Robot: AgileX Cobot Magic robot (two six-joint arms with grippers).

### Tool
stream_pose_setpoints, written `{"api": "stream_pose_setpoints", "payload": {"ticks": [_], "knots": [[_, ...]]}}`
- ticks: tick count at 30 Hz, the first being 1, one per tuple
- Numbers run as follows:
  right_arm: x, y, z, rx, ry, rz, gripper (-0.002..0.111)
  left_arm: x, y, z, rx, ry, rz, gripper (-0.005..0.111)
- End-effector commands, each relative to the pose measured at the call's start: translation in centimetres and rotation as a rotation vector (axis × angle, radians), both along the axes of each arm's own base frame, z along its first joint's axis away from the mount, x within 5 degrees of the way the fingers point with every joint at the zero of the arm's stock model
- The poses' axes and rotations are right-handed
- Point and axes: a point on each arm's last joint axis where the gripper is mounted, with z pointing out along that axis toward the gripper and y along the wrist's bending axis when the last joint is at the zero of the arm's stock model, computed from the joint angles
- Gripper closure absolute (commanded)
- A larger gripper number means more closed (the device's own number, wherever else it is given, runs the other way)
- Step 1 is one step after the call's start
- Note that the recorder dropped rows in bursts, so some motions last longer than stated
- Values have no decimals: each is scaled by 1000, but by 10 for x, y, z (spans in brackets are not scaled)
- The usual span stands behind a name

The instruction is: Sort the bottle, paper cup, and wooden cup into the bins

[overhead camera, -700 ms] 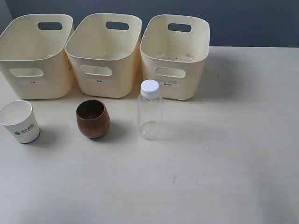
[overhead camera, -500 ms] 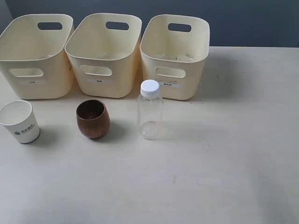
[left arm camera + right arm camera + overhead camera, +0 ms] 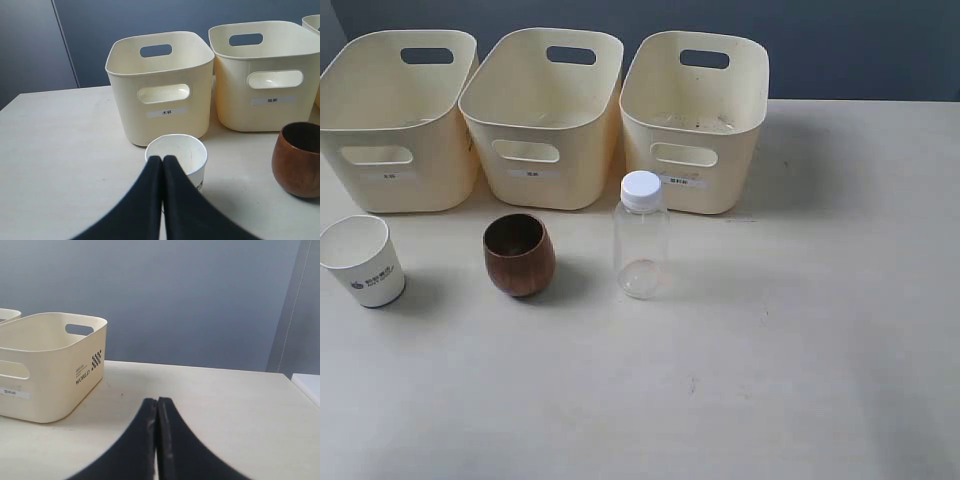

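On worktop, before 3 bins [image 3: 542, 140] | paper cup [image 3: 176, 155]: light, crushable, grip mid-wall gently | my left end effector [image 3: 162, 159] closed, empty

You have lots of bare table [image 3: 820, 330] on the right and along the near side. Three bins [image 3: 542, 110] stand touching in a row at the far left and block that side. In front of them the paper cup [image 3: 365, 262], wooden cup [image 3: 519, 255] and bottle [image 3: 641, 240] stand apart, with gaps between them.
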Motion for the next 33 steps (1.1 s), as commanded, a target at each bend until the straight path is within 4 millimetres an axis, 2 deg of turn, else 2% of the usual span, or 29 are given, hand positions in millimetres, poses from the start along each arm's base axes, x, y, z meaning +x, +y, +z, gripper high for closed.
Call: {"api": "stream_pose_setpoints", "payload": {"ticks": [1, 13, 15, 18, 21, 24, 33], "knots": [[0, 0, 0, -4, -10, 1, 109, 0, 0, 1, -3, -12, -3, 107], [0, 0, 1, -6, -14, 1, 109, 0, 0, 1, -3, -12, -3, 107], [0, 0, 6, 6, -75, -4, 109, 0, 0, 1, -3, -12, -3, 107], [-1, -2, 15, 166, -156, -11, 109, 0, 0, 1, -3, -12, -3, 107], [-1, -3, 16, 361, -131, -11, 109, 0, 0, 1, -3, -12, -3, 107], [-1, -3, 15, 479, -113, -12, 109, 0, 0, 1, -3, -12, -3, 107], [0, -2, 14, 488, -96, -8, 109, 0, 0, 1, -3, -12, -3, 107]]}}
